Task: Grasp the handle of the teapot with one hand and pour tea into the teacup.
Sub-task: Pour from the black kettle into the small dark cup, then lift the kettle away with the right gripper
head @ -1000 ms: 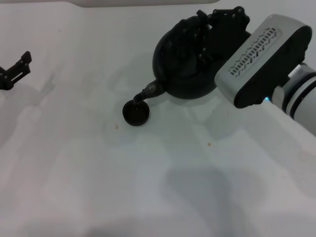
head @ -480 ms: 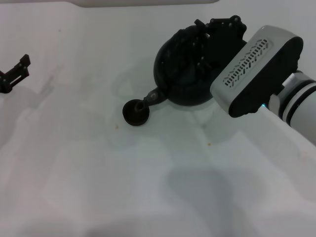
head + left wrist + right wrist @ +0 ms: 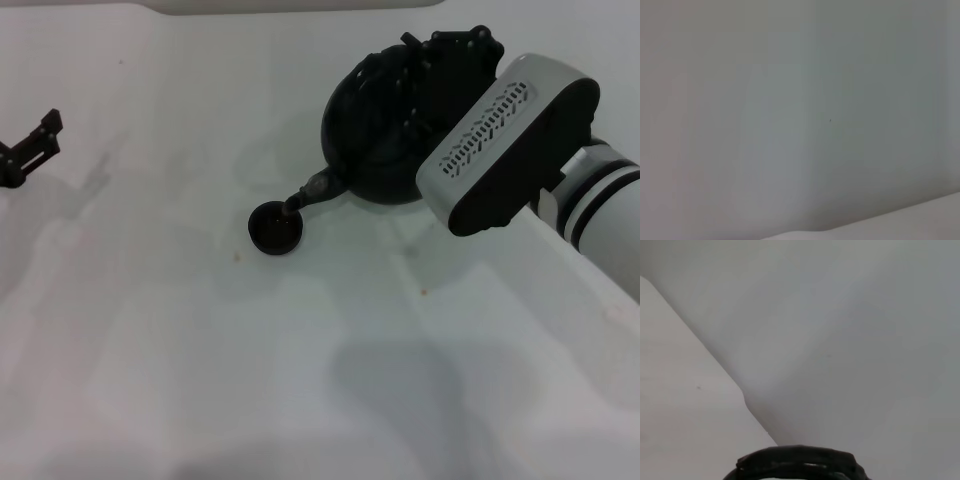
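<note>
In the head view the teapot (image 3: 372, 140) hangs tilted at the far right of the table. Its spout (image 3: 312, 189) points down and left, with the tip just over the rim of the teacup (image 3: 276, 228). My right gripper (image 3: 432, 68) comes in from the right over the pot's top and is shut on the handle (image 3: 398, 72), which is largely hidden among the dark fingers. A black ribbed arc of the handle (image 3: 797, 461) shows in the right wrist view. My left gripper (image 3: 28, 147) is parked open at the table's far left.
The white table (image 3: 200, 340) spreads out toward the front and left. A few small brown specks (image 3: 423, 292) lie in front of the teapot. The left wrist view shows only a pale surface.
The right arm has shifted slightly and the teapot came down a little with it. Its spout stays over the teacup, which has not moved. The left arm is still.
</note>
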Available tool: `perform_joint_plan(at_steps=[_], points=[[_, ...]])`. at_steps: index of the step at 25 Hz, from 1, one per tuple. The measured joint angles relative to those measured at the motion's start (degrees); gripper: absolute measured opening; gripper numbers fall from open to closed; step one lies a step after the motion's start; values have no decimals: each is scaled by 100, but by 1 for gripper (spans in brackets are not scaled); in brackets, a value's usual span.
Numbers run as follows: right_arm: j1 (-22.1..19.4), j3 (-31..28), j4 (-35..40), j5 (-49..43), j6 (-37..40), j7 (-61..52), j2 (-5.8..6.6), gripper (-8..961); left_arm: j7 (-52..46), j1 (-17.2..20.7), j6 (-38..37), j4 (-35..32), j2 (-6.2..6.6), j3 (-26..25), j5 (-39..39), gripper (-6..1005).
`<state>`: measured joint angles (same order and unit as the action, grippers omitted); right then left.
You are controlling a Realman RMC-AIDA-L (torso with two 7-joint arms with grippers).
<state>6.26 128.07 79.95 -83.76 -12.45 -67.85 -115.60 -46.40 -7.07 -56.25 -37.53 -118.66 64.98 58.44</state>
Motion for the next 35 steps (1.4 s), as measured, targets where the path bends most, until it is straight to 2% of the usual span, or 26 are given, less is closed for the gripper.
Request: perform_joint_plan(at_steps=[12,35], points=[[128,259,-27,21,-459,294,-18,105,12,-40,5,0,8,-30,-5,879],[139,438,-38,-12,-617,589,-14,105,27,-101,71,0,18,-47,-36,879]])
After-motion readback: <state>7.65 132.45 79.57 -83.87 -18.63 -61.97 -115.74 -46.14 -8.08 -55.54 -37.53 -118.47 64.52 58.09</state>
